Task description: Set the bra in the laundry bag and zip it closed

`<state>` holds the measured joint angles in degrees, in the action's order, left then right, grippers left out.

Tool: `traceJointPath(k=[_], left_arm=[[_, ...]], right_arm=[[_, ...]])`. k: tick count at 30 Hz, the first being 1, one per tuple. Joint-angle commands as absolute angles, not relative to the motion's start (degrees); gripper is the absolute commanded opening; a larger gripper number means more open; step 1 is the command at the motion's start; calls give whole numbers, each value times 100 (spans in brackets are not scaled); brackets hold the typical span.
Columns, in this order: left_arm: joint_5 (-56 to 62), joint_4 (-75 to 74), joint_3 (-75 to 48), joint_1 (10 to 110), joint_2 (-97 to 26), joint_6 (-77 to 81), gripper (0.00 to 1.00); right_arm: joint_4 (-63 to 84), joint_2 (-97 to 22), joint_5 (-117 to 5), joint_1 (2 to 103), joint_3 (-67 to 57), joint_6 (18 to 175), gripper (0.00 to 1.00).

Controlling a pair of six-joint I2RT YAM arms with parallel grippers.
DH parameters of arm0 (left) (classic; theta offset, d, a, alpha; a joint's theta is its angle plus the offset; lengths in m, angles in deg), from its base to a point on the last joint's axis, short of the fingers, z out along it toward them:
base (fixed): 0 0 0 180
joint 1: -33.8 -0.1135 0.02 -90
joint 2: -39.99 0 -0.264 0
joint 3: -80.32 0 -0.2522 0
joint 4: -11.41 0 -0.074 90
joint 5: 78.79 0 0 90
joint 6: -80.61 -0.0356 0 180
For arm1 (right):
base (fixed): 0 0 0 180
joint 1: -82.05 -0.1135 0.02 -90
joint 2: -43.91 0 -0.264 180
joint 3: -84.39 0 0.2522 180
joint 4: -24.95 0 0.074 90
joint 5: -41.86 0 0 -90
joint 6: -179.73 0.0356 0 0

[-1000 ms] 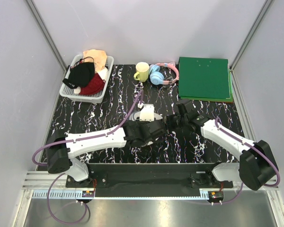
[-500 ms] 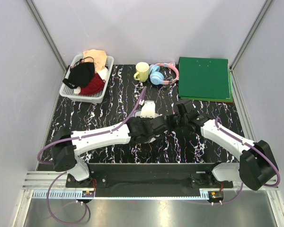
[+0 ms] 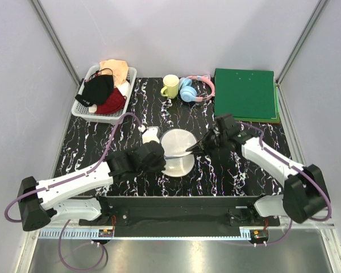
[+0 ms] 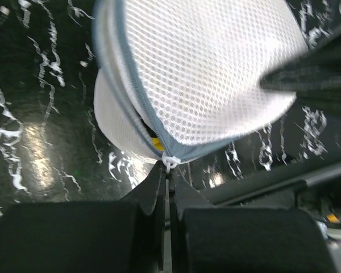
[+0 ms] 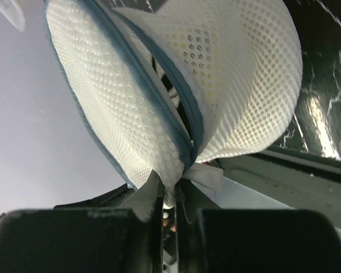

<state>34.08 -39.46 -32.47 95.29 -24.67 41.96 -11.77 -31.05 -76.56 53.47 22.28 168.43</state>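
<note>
While the laundry bag (image 3: 176, 149) lies mid-table with its seam partly gaping, zipping looks to be the step in hand: the right gripper (image 5: 169, 190) pinches the bag's rim, the left gripper (image 4: 169, 170) is clamped on the zipper pull (image 4: 170, 163), and a sliver of the bra (image 4: 157, 143) shows inside. Next, the pull must travel round the rim against that anchor. The green folder (image 3: 244, 94), basket (image 3: 111, 118) and mug (image 3: 170, 86) stand well apart, so nothing blocks.

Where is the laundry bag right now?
In the top view, the laundry bag sits mid-table, pinched between the left gripper at its near-left rim and the right gripper at its right rim, with the yellow mug behind it.
</note>
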Motion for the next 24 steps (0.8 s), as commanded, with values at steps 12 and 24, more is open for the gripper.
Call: traceJointPath(k=[12,24], left_arm=[[1288,-1063,-4128,9225,-2380,3903,0],[1174,-1141,-3345,9224,-3419,3807,0]], right_arm=[[-5445,-5920,-6519,5823,-2455,11468,60],[-1897,-3274,-8259,5700,1595,15844,83]])
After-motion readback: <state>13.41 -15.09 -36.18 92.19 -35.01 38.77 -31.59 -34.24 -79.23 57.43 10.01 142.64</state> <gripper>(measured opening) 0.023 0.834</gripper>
